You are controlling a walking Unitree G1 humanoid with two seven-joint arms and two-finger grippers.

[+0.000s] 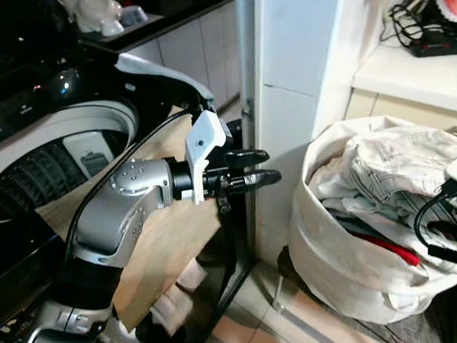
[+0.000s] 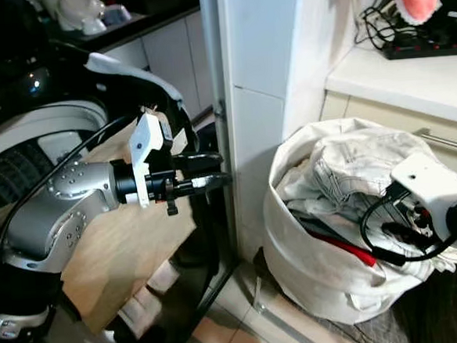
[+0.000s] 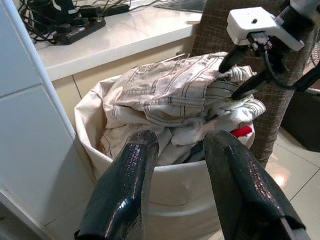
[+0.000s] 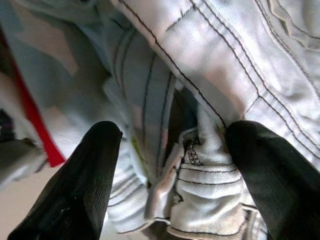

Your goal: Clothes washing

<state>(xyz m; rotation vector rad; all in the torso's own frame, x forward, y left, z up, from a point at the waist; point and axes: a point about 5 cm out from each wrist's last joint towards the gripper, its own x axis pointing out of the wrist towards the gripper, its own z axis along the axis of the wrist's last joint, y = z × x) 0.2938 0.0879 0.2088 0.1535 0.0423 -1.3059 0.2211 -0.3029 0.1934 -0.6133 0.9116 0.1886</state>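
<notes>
Right gripper (image 4: 170, 150) spread over pale jeans (image 4: 210, 75) in laundry basket (image 1: 329, 266), no legible labels

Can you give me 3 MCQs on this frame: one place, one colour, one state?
1. Where is the laundry basket?
A. inside the washer drum
B. on a chair, right of the white pillar
C. on the counter

2. What colour is the garment strip under the pale jeans?
A. red
B. green
C. blue

3. The right end effector is:
A. shut, empty
B. open around a jeans fold
C. hanging idle

B: it stands on a chair by the pillar.
A: red shows under the jeans.
B: its fingers flank the fold.
</notes>
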